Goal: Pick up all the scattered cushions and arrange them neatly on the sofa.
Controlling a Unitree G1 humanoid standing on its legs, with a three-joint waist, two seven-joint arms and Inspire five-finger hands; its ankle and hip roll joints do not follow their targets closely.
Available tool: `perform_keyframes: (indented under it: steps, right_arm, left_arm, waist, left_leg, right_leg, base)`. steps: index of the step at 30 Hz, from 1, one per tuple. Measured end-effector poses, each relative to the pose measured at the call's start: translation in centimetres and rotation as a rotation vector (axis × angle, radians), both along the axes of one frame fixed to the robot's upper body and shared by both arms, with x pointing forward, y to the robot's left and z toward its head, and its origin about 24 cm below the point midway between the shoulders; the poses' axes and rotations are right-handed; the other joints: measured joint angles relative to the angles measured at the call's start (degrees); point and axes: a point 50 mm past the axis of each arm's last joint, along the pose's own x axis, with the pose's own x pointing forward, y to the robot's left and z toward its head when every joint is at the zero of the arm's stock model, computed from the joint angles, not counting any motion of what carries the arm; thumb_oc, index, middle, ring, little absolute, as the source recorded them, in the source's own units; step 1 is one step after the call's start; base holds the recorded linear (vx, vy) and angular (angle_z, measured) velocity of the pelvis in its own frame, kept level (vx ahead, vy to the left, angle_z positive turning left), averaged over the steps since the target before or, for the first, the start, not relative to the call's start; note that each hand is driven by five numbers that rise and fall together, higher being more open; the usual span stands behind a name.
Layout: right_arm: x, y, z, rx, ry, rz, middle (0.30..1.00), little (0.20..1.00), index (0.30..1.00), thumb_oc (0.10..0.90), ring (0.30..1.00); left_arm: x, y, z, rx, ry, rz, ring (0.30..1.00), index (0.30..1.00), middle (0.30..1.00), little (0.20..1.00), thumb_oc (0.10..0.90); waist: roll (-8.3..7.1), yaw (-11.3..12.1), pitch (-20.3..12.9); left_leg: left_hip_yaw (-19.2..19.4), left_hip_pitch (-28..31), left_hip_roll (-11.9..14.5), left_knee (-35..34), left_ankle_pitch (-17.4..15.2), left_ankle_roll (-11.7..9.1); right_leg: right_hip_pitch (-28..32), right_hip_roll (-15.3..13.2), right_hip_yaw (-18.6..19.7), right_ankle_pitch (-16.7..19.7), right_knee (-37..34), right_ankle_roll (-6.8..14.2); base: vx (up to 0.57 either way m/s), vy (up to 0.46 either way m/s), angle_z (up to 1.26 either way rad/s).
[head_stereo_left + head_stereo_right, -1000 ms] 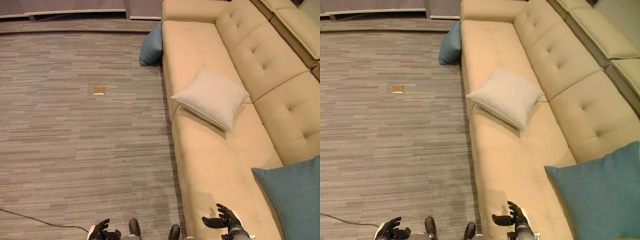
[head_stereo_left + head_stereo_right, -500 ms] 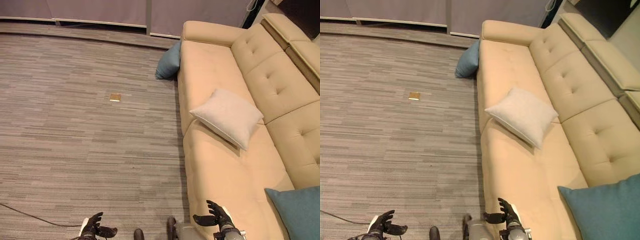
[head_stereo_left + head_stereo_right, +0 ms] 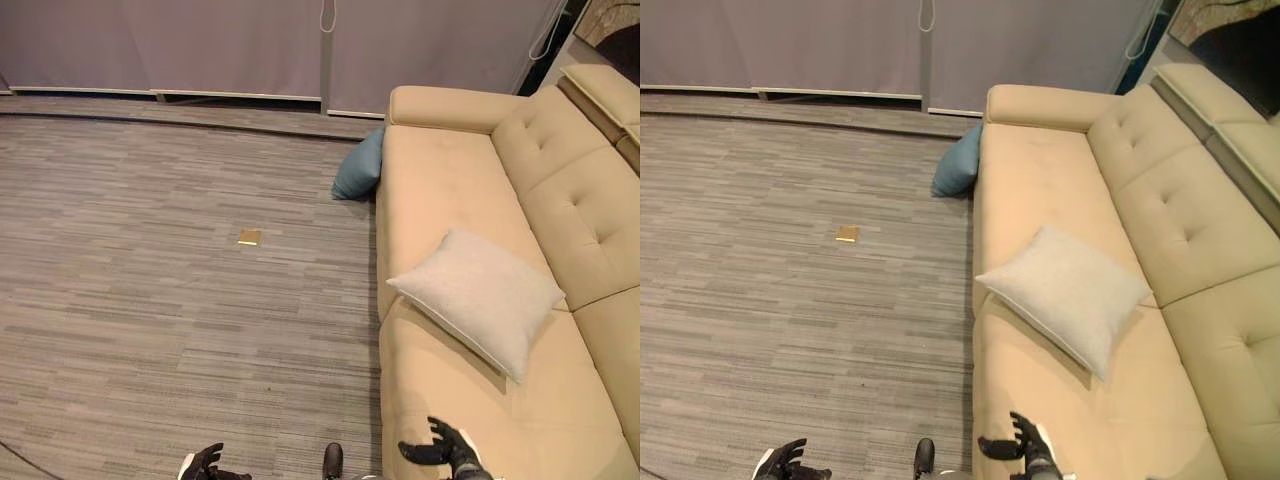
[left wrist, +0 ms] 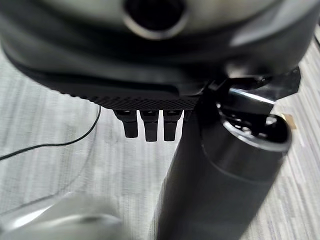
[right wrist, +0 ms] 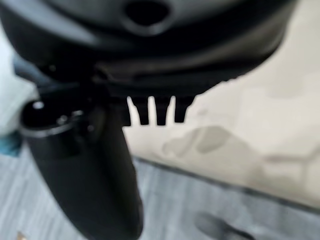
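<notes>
The right robot hand [image 3: 440,452] hangs released over the sofa [image 3: 450,190], the left robot hand [image 3: 203,465] likewise empty. The view has lifted toward the blue cushion [image 3: 360,168] on the floor, likely the next pickup; the beige cushion [image 3: 478,297] already lies on the seat.

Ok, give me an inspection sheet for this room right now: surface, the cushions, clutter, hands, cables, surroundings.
Surface: beige sofa with tufted back, seat mostly bare; grey striped floor beside it.
Job's things: cream cushion lies flat on the sofa seat, one corner over the front edge. Blue cushion is on the floor, leaning against the sofa's front near the armrest.
Clutter: small tan square on the floor, apart from the sofa.
Hands: left hand low over the floor, open, holding nothing. Right hand over the near sofa seat, open, holding nothing.
Cables: thin black cable on the floor.
Surroundings: grey curtains along the far wall.
</notes>
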Motion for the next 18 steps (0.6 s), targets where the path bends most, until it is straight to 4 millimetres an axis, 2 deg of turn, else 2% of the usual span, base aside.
perform_keyframes:
  steps: [1, 2, 3, 4, 5, 6, 7, 10, 11, 12, 13, 15, 16, 18]
  right_arm:
    - [0.1, 0.0, 0.0, -0.001, -0.001, 0.000, 0.900, 0.900, 0.900, 0.800, 0.900]
    - [0.2, 0.0, 0.1, -0.001, -0.002, 0.000, 0.900, 0.900, 0.900, 0.800, 0.900]
    - [0.3, 0.0, 0.1, -0.002, -0.005, 0.002, 0.900, 0.900, 0.900, 0.800, 0.900]
    - [0.4, 0.0, 0.1, -0.004, -0.004, 0.008, 0.900, 0.900, 0.900, 0.800, 0.900]
    - [0.4, 0.0, 0.1, -0.008, 0.001, 0.017, 0.900, 0.900, 0.900, 0.800, 0.900]
    - [-0.1, 0.0, -0.2, -0.010, 0.023, 0.016, 0.900, 0.900, 0.900, 0.800, 0.900]
    - [-0.3, -0.1, -0.3, -0.012, 0.033, 0.017, 0.900, 0.900, 0.900, 0.800, 0.900]
    - [-0.9, -0.5, -0.5, -0.023, 0.058, 0.009, 0.900, 0.900, 0.900, 0.800, 0.900]
    - [-1.0, -0.5, -0.5, -0.023, 0.061, 0.010, 0.900, 0.900, 0.900, 0.800, 0.900]
    - [-1.2, -0.4, -0.5, -0.023, 0.063, 0.010, 0.900, 0.900, 0.900, 0.800, 0.900]
    - [-1.4, -0.1, -0.7, -0.016, 0.072, 0.015, 0.900, 0.900, 0.900, 0.800, 0.900]
    - [-1.1, 0.1, -0.7, -0.011, 0.068, 0.022, 0.900, 0.900, 0.900, 0.800, 0.900]
    - [-0.8, 0.3, -0.6, -0.007, 0.058, 0.027, 0.900, 0.900, 0.900, 0.800, 0.900]
    - [-0.4, 0.7, -0.5, 0.001, 0.045, 0.034, 0.900, 0.900, 0.900, 0.800, 0.900]
  left_arm:
    - [0.6, 0.2, 0.2, 0.005, -0.018, -0.003, 0.900, 0.900, 0.900, 0.900, 0.800]
    - [0.8, 0.2, 0.3, 0.005, -0.022, -0.005, 0.900, 0.900, 0.900, 0.900, 0.800]
    - [0.8, 0.2, 0.3, 0.007, -0.025, -0.007, 0.900, 0.900, 0.900, 0.900, 0.800]
    - [0.8, 0.2, 0.3, 0.006, -0.024, -0.010, 0.900, 0.900, 0.900, 0.900, 0.800]
    - [0.9, 0.2, 0.3, 0.006, -0.024, -0.012, 0.900, 0.900, 0.900, 0.900, 0.800]
    - [1.0, 0.2, 0.3, 0.006, -0.028, -0.013, 0.900, 0.900, 0.900, 0.900, 0.800]
    - [1.1, 0.1, 0.3, 0.005, -0.029, -0.013, 0.900, 0.900, 0.900, 0.900, 0.800]
    - [1.2, -0.3, 0.2, -0.008, -0.024, -0.006, 0.900, 0.900, 0.900, 0.900, 0.800]
    - [0.5, -0.4, 0.0, -0.011, -0.005, 0.000, 0.900, 0.900, 0.900, 0.900, 0.800]
    - [0.5, -0.5, 0.0, -0.013, -0.007, -0.002, 0.900, 0.900, 0.900, 0.900, 0.800]
    - [0.4, -0.4, 0.0, -0.011, -0.004, 0.001, 0.900, 0.900, 0.900, 0.900, 0.800]
    - [0.5, -0.5, -0.1, -0.015, -0.005, 0.000, 0.900, 0.900, 0.900, 0.900, 0.800]
    - [0.4, -0.3, 0.0, -0.010, -0.004, 0.000, 0.900, 0.900, 0.900, 0.900, 0.800]
    - [1.6, 0.4, 0.5, 0.012, -0.032, -0.009, 0.900, 0.900, 0.900, 0.900, 0.800]
  waist:
    - [-0.39, 0.4, 0.2]
    - [-0.45, 0.4, 0.3]
    - [-0.57, 0.4, 0.5]
    - [-0.47, 0.3, 0.5]
    - [-0.18, 0.0, 0.8]
    - [-0.17, 0.2, 0.8]
    - [-0.10, 0.4, 1.0]
    - [1.62, 0.3, 1.3]
    - [2.42, 0.5, 1.1]
    - [3.25, 0.1, 0.9]
    - [2.79, 0.1, 0.7]
    - [3.61, 0.6, 0.9]
    - [3.79, 0.7, 1.0]
    - [3.85, 0.6, 1.1]
  left_leg:
    - [0.0, -0.9, -0.4, -6.2, -0.3, 0.9]
    - [0.1, -1.0, -0.4, -7.2, -0.3, 0.9]
    - [-0.1, -0.9, -0.6, -15.8, 0.4, 1.4]
    - [-0.9, 0.1, -0.6, -24.1, 2.3, 1.3]
    - [-3.1, -1.2, -0.5, -30.6, 7.0, 0.7]
    - [-4.9, -1.1, -1.0, -34.1, 8.7, -0.1]
    - [-5.2, -1.4, -1.1, -35.1, 9.7, 0.3]
    - [-6.0, -0.9, -1.9, -38.3, 11.4, 1.6]
    - [-6.1, 0.4, -1.8, -38.7, 12.7, 3.1]
    - [-6.0, 1.1, -2.2, -38.6, 16.7, 6.1]
    - [-5.1, 2.4, -3.5, -38.8, 16.2, 7.5]
    - [-1.9, 5.5, -4.3, -40.6, 15.0, 9.5]
    - [-1.1, 6.3, -4.8, -40.6, 14.7, 10.1]
    - [0.1, 7.2, -5.7, -40.5, 13.6, 11.4]
  right_leg:
    - [0.5, 0.1, 1.2, -0.6, 0.0, 0.1]
    - [0.6, 0.1, 1.2, -0.6, 0.0, 0.1]
    - [1.4, 0.6, 2.4, -1.2, 0.0, 0.5]
    - [1.9, 1.1, 2.7, -1.7, -0.3, 1.0]
    - [3.2, 2.1, 3.5, -2.7, -0.2, 1.5]
    - [3.5, 2.5, 4.4, -3.2, -0.3, 1.7]
    - [4.1, 2.7, 5.1, -3.5, 0.0, 1.2]
    - [6.2, 3.2, 7.6, -5.5, 0.0, 2.2]
    - [6.9, 3.3, 8.5, -6.0, 0.1, 2.7]
    - [7.2, 3.0, 9.5, -6.9, 0.9, 3.7]
    - [7.5, 1.6, 10.0, -8.0, 1.9, 4.9]
    - [5.7, 0.3, 10.3, -10.1, 8.4, 6.8]
    - [4.0, -0.5, 9.7, -12.0, 12.8, 8.8]
    - [-3.0, -2.1, 9.2, -15.2, 27.9, 12.4]
  base:
    - [0.19, 0.077, -0.28]
    - [0.13, 0.061, -0.41]
    - [0.13, 0.077, -0.40]
    - [0.15, 0.085, -0.60]
    - [0.22, 0.129, -0.56]
    - [0.27, 0.183, -0.52]
    - [0.27, 0.207, -0.37]
    - [0.20, 0.195, -0.44]
    - [0.21, 0.211, -0.64]
    - [0.26, 0.289, -0.57]
    - [0.17, 0.211, -0.58]
    - [0.11, 0.169, -0.64]
    - [0.05, 0.101, -0.48]
    - [0.06, 0.157, -0.20]
